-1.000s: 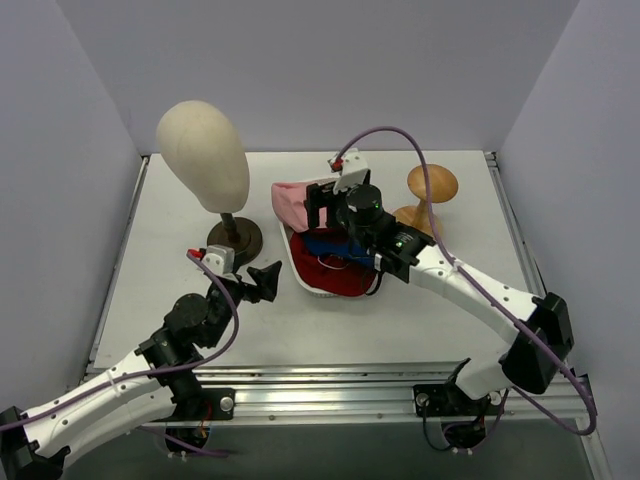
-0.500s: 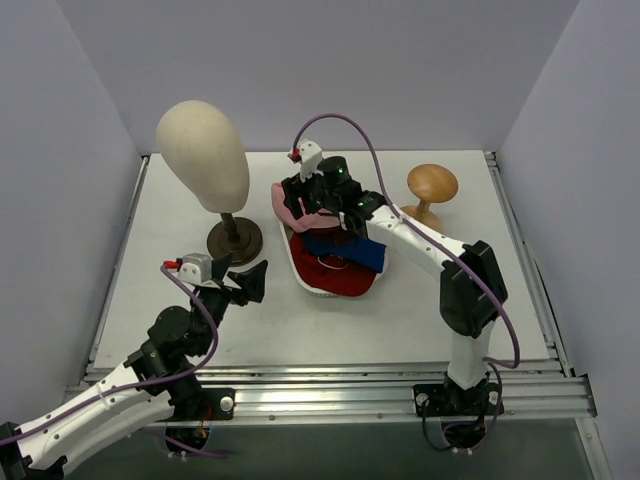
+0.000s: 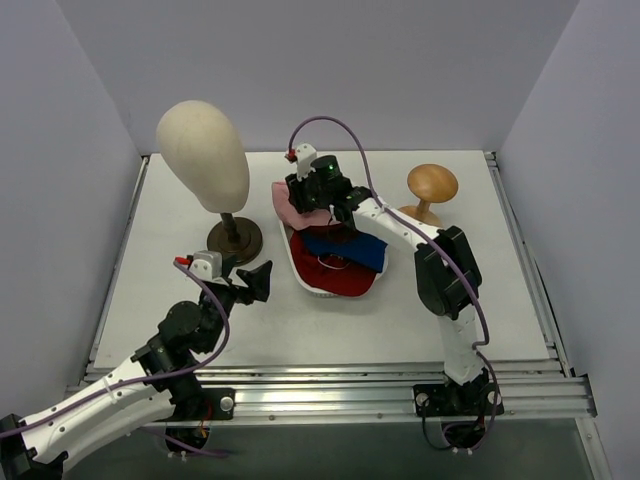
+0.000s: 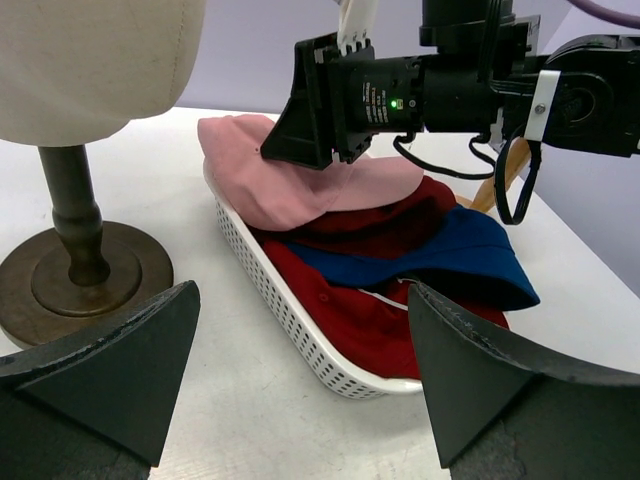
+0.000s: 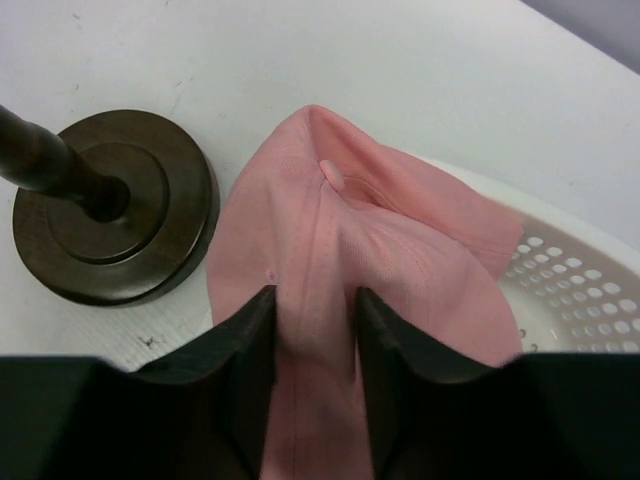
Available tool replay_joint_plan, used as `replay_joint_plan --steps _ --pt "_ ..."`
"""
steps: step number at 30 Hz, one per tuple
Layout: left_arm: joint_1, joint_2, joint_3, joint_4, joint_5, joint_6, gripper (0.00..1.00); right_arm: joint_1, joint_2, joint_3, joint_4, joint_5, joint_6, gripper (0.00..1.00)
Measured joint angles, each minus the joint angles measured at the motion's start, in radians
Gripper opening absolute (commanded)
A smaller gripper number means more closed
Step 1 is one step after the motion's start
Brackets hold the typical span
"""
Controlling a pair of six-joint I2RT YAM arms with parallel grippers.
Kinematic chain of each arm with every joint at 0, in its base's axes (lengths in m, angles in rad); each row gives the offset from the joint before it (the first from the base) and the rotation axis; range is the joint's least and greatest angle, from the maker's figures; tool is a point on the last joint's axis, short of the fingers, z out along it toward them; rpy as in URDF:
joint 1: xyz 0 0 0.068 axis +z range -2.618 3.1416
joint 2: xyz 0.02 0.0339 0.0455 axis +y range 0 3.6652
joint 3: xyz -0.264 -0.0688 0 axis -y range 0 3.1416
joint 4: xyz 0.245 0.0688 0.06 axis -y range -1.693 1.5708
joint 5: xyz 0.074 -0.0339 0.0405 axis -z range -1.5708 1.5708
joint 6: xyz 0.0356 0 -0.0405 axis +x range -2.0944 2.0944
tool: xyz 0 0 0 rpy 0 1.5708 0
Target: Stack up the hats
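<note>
The hats lie piled in a white perforated basket (image 3: 299, 272) at mid-table. The pink peaked cap (image 3: 287, 204) (image 4: 290, 190) (image 5: 400, 240) lies on top at the far end, over a dark red hat (image 4: 405, 215), a blue hat (image 3: 346, 250) (image 4: 470, 258) and a red hat (image 3: 335, 277) (image 4: 365, 320). My right gripper (image 3: 307, 204) (image 5: 315, 300) has come down on the pink cap's crown, and its fingers pinch a raised fold of the fabric. My left gripper (image 3: 256, 281) (image 4: 302, 292) hangs open over the table just left of the basket, holding nothing.
A cream mannequin head (image 3: 203, 155) stands on a dark round base (image 3: 235, 240) (image 5: 110, 205) left of the basket (image 5: 575, 290). A wooden mushroom-shaped stand (image 3: 432, 185) is at the back right. Grey walls close in the table on three sides.
My right arm swung left from over the basket's middle to the pink cap, and its fingers closed onto the fabric. My left arm shifted slightly and stayed open.
</note>
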Motion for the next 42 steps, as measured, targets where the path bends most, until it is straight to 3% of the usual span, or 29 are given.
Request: replay_joint_plan --steps 2,5,15,22,30,42 --pt "0.000 0.008 0.000 0.002 0.000 0.000 0.94 -0.004 -0.002 0.000 0.018 0.015 0.005 0.21" --pt "0.000 0.018 0.000 0.005 0.000 0.001 0.94 -0.005 -0.011 -0.011 0.048 0.038 0.015 0.00" --pt "0.000 0.031 0.000 0.016 0.001 0.002 0.94 -0.006 -0.108 -0.036 0.074 0.097 0.068 0.06" --pt "0.000 0.034 0.000 0.017 0.008 0.003 0.94 -0.006 -0.201 -0.124 0.118 0.124 0.093 0.00" --pt "0.000 0.033 0.000 0.023 0.009 0.004 0.94 -0.006 -0.268 -0.167 0.136 0.221 0.138 0.00" --pt "0.000 0.044 0.000 0.023 0.011 0.004 0.94 -0.004 -0.519 -0.252 0.202 0.301 0.164 0.00"
